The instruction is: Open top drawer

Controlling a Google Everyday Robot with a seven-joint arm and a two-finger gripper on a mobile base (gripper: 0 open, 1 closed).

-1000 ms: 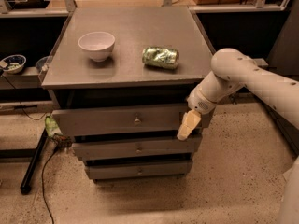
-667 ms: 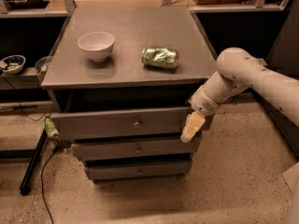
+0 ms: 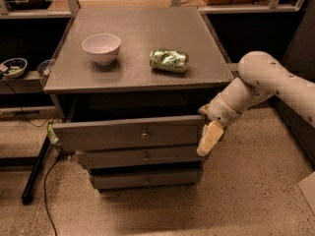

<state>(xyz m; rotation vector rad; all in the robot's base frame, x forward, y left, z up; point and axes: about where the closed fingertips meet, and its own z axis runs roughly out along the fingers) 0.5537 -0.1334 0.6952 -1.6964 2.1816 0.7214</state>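
Though only partway through the task, shows top drawer (image 3: 98, 134) drawn some way out beneath the table (image 3: 138, 38), dark gap above its front, more pull likely left, with gripper (image 3: 207, 140) at the front's right end, well apart from the knob (image 3: 144, 135), gripper open.

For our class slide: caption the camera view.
Robot hand beside the right end of the partly open top drawer; bowl and green can above.

No lettering, label or number is legible; the print on the can (image 3: 169, 60) cannot be read. Claw (image 3: 208, 139) at the right end of the top drawer (image 3: 113, 134).
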